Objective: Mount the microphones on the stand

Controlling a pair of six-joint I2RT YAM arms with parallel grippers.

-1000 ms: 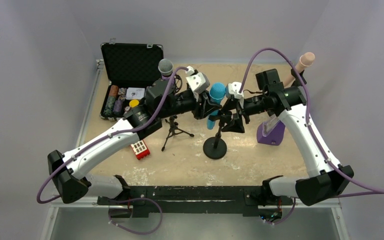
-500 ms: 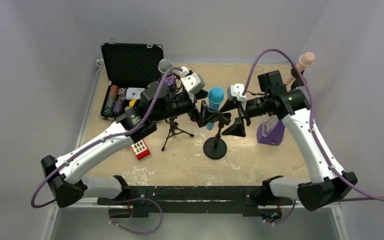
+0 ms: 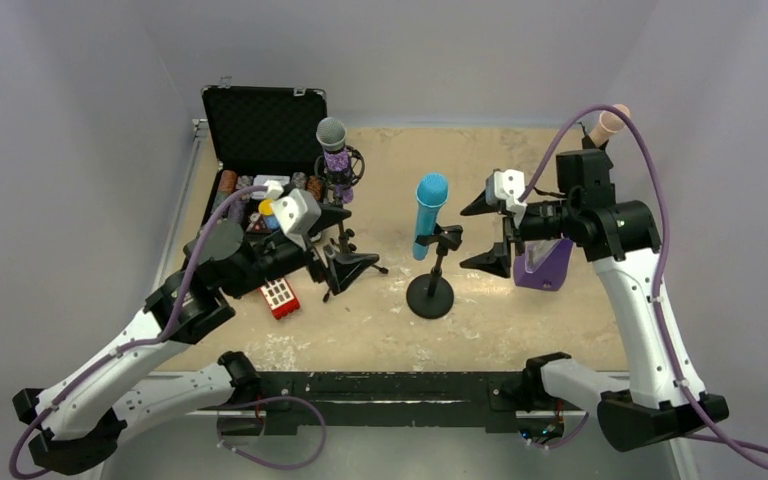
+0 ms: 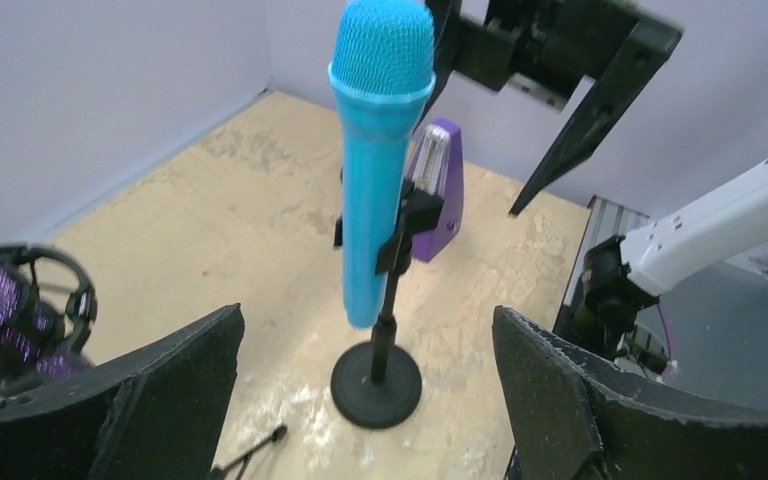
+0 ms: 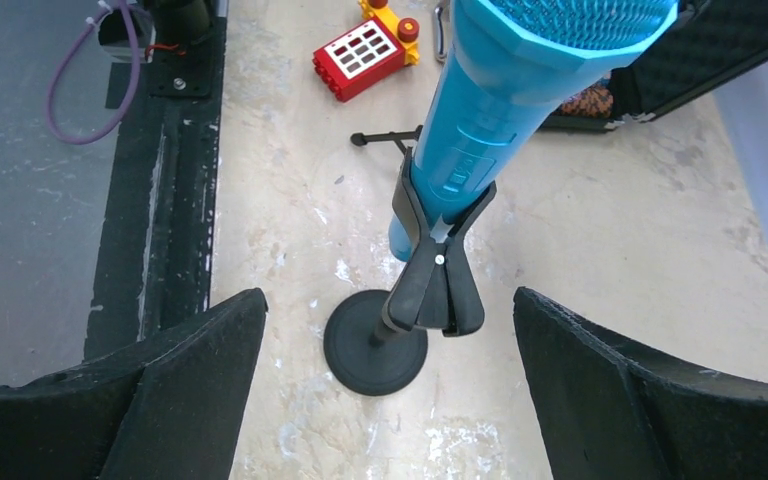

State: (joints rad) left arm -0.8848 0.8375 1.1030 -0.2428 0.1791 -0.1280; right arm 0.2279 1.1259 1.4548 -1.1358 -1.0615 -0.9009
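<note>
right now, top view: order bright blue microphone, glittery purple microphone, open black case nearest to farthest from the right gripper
1. bright blue microphone, centre, facing right gripper
2. glittery purple microphone, back left
3. open black case, back-left corner

Bright blue mic (image 3: 430,215), mesh head same blue, in black clip (image 5: 435,270) on black round-base stand (image 3: 430,296). Glittery purple mic (image 3: 338,160) w/ silver mesh head. Pale pink mic (image 3: 608,124). Purple tapered case (image 3: 543,268). Red brick (image 3: 280,297) w/ white square grid. Black case (image 3: 260,125), black foam lining. Table (image 3: 520,320) tan, mottled w/ white scuffs. Left arm (image 3: 160,340) & right arm (image 3: 650,310) white w/ black joints, purple cables (image 3: 650,170). Left pincer (image 3: 345,243) & right pincer (image 3: 463,242) black.
</note>
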